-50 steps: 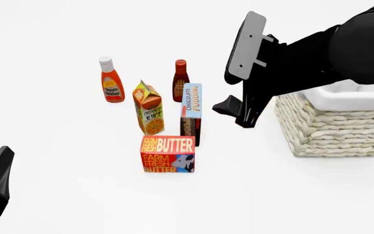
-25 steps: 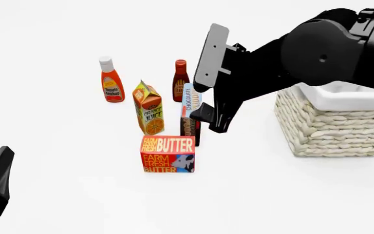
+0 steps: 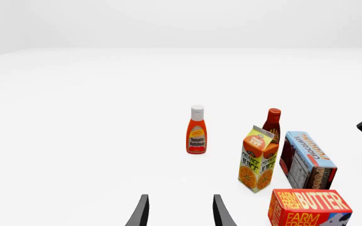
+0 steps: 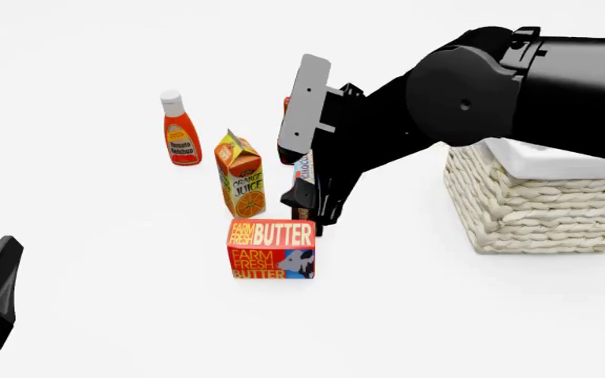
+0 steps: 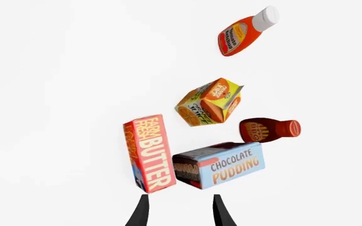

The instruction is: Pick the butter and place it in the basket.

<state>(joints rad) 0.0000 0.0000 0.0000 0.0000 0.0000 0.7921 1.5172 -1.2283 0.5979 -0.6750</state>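
The butter [image 4: 271, 250] stands on the white desk [image 4: 124, 315], nearest to us, with the pudding box [image 4: 305, 167] just behind it. Our right claw [image 4: 317, 206] hangs spread above that box, reaching for the butter. The basket [image 4: 539, 201] waits on the right. Our left claw [image 3: 177, 214] rests spread, far left

I see a ketchup bottle [image 4: 180, 130] standing upright, well apart from the rest on the white table [image 4: 92, 299]. An orange juice carton [image 4: 240, 175] stands near a chocolate pudding box [image 5: 218, 164], and a dark sauce bottle [image 3: 272, 125] stands just behind them.
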